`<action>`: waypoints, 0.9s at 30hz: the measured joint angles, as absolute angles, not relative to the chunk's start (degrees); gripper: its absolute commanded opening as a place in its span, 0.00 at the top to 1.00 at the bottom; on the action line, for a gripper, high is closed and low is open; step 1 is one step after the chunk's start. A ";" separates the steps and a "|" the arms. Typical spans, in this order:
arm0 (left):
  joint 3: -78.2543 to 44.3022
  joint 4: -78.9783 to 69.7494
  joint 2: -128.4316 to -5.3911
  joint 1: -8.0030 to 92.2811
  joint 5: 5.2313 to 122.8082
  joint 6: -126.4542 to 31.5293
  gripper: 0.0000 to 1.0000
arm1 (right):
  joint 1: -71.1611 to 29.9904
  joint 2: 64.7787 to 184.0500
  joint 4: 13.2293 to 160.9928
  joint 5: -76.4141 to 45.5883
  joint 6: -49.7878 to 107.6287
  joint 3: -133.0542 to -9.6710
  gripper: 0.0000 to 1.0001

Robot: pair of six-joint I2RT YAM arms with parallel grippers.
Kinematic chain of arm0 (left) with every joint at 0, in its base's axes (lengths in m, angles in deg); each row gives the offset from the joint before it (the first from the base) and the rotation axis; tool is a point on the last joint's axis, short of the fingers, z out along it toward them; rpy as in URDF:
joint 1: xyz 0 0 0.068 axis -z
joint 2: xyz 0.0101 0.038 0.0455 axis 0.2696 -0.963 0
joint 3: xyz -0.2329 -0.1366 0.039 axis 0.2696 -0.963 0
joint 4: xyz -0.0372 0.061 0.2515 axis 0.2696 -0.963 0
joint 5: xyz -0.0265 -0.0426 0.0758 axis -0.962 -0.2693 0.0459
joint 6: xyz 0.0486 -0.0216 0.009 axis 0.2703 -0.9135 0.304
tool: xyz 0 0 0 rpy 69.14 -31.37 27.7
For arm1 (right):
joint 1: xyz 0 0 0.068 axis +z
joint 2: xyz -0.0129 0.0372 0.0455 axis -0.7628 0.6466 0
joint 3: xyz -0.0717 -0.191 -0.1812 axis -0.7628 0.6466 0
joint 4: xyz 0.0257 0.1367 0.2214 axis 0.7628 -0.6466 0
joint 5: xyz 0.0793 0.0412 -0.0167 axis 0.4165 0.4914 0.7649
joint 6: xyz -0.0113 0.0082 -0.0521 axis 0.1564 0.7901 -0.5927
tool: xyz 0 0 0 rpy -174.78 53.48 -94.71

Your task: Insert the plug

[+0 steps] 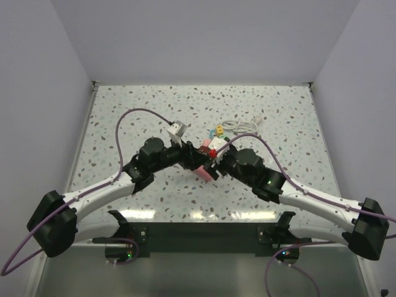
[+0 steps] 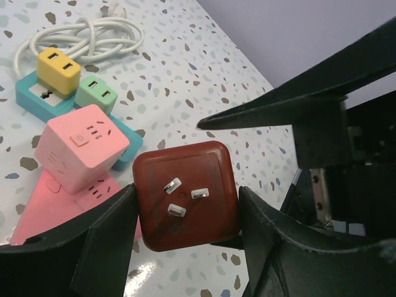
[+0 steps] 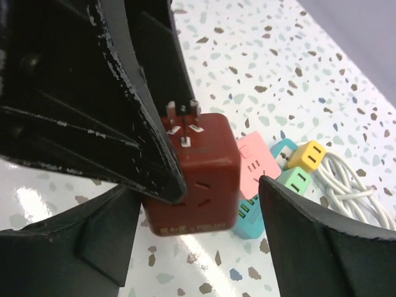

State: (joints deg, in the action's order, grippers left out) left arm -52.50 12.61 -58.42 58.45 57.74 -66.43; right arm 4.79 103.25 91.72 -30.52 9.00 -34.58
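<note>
Left gripper is clamped on the dark red plug at frame centre, prongs toward the camera. Right gripper apparently stands spread around the plug, above the bench.

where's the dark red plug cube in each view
top external: dark red plug cube is a small red speck at centre, where both arms meet.
left wrist: lower centre, prongs facing the camera, clamped by the left pincer.
right wrist: centre, prongs up.
Shared landmark: pink socket cube beside it.
</note>
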 measured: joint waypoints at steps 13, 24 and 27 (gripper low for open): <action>-58.88 19.89 -57.59 48.70 47.11 -73.36 1.00 | 4.22 91.58 103.39 -31.76 9.99 -30.01 0.01; -59.74 38.19 -48.43 48.20 41.08 -87.98 1.00 | 4.13 82.32 110.30 -22.04 11.14 -21.53 0.03; -60.15 43.76 -48.32 48.11 39.79 -93.03 1.00 | 4.13 80.96 113.22 -20.11 11.23 -20.87 0.04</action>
